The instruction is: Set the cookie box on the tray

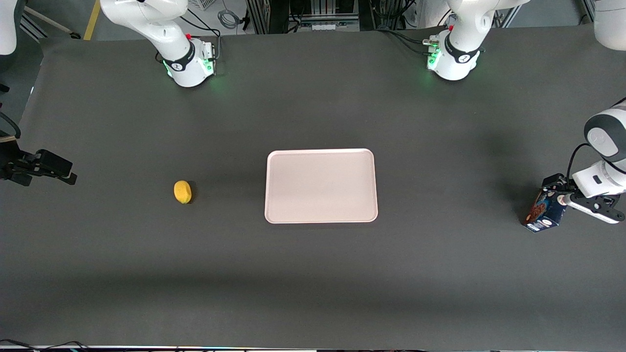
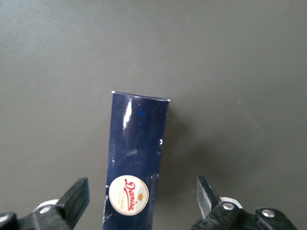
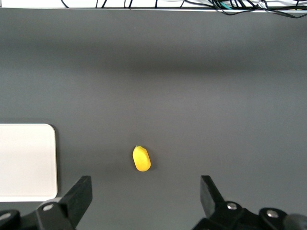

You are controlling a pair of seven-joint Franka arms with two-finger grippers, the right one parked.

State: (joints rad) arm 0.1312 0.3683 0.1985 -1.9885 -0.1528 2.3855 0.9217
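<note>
A small yellow lemon-like object [image 1: 183, 191] is lying toward the parked arm's end of the dark grey table [image 1: 313, 274]. At mid-table, the flat pale pinkish-white rectangular tray [image 1: 321, 216] is sitting bare, so placement is not yet done. Toward the working arm's end, well apart from the tray, the dark navy-blue cookie box [image 1: 544, 211] is standing on the table; the left arm's gripper [image 2: 143, 199] is straddling it, jaws spread open, neither finger visibly touching. Grasping, carrying and setting down appear to remain.

Navy box [image 2: 135, 153] with brown cookie picture and white-and-red round logo; black gripper [image 2: 142, 201] over it. Pale pink tray [image 1: 321, 186]. Yellow lemon [image 1: 182, 191]. Dark grey table [image 1: 313, 274].
</note>
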